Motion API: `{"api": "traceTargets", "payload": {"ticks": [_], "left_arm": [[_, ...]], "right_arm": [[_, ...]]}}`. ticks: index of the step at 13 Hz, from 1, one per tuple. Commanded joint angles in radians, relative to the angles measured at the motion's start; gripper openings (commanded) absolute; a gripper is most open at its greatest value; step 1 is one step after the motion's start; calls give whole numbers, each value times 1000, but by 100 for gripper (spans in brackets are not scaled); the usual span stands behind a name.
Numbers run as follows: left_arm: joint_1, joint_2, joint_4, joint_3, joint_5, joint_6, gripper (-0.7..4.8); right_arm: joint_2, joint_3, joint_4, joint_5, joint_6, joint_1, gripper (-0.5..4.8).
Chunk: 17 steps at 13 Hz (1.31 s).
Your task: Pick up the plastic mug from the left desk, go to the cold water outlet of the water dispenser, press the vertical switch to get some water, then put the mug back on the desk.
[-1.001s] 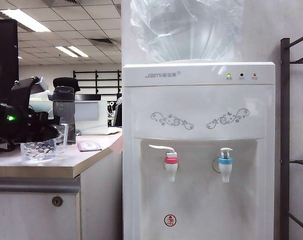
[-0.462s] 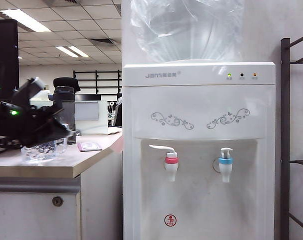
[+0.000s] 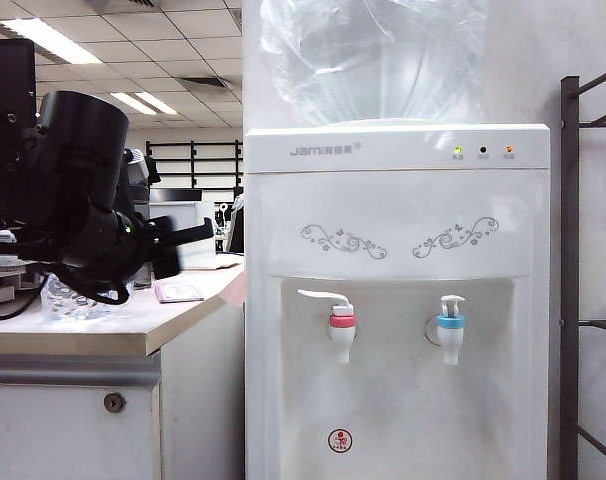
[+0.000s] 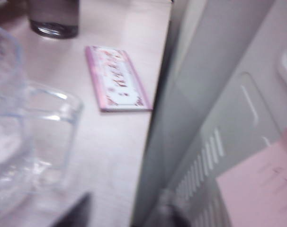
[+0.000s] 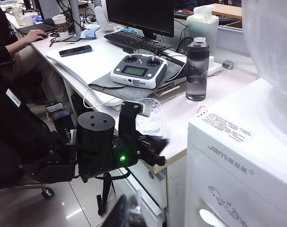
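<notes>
Left arm (image 3: 83,190) hides part of plastic mug (image 3: 68,300).

Grey bottle (image 5: 197,70), remote controller (image 5: 139,71), keyboard (image 5: 136,41), phone (image 5: 75,50), pink card (image 4: 117,78)

Bright ceiling-panel light; left wrist view blurred, others sharp.

The exterior view looks level and straight at the front of the water dispenser (image 3: 393,300) from near. The left wrist view sits very close above the counter (image 4: 110,142), blurred. The right wrist view looks down from high up. All three views share the counter edge beside the dispenser.
</notes>
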Motion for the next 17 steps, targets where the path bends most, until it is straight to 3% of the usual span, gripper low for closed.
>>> {"api": "traceTargets", "payload": {"ticks": [1, 6, 10, 13, 17], "left_arm": [[0, -7, 13, 3, -28, 16, 188], [19, 1, -31, 67, -100, 80, 187], [67, 16, -73, 100, -35, 77, 187], [67, 63, -109, 194, -37, 79, 187], [67, 113, -98, 208, -68, 76, 187]], "right_arm": [[-3, 3, 8, -2, -3, 1, -5], [-3, 3, -10, -2, -3, 1, -5], [-3, 3, -12, -2, -3, 1, -5], [-4, 3, -13, -2, -3, 1, -5], [-3, 3, -15, -2, -3, 1, -5]]}}
